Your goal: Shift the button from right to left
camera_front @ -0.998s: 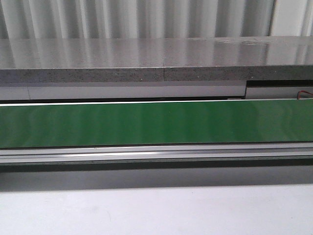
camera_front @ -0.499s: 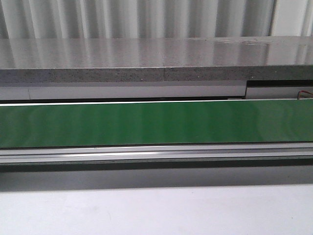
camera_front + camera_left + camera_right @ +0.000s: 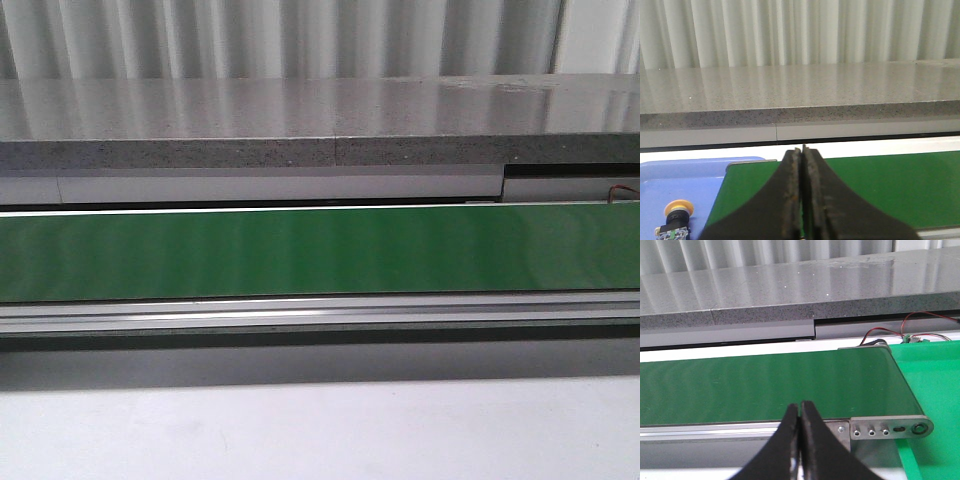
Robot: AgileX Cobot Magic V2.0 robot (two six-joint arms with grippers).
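Belt: green conveyor belt [image 3: 320, 252] runs L-R across front view, metal rail [image 3: 320, 312] along its near edge, white surface [image 3: 320, 430] in foreground.
Backdrop: grey speckled stone ledge [image 3: 320, 125] behind belt, corrugated wall [image 3: 300, 38] above it.
Arms: neither arm nor end effector shows in front view; seen in wrist views only.
Left end effector [image 3: 802, 200]: closed, black fingers pressed together w/ only a thin seam between, nothing held. Hangs over left end of belt.
Button [image 3: 676, 220]: yellow mushroom cap on black body w/ small green-and-white base, sits upright in blue tray [image 3: 685, 185] just beside left end of belt. Apart from left end effector, off to one side of it. Partly cut off by frame edge in left wrist view.
Right end effector [image 3: 799, 440]: closed, fingers touching tip to tip, empty. Hangs over near edge of belt, close to belt's right end.
Belt end, right: metal end bracket [image 3: 890, 430] w/ screws, green tray [image 3: 935, 405] right next to it.
Wires: red and black wires [image 3: 905, 327] near connector behind belt's right end; a bit of red wire at far right of front view too.
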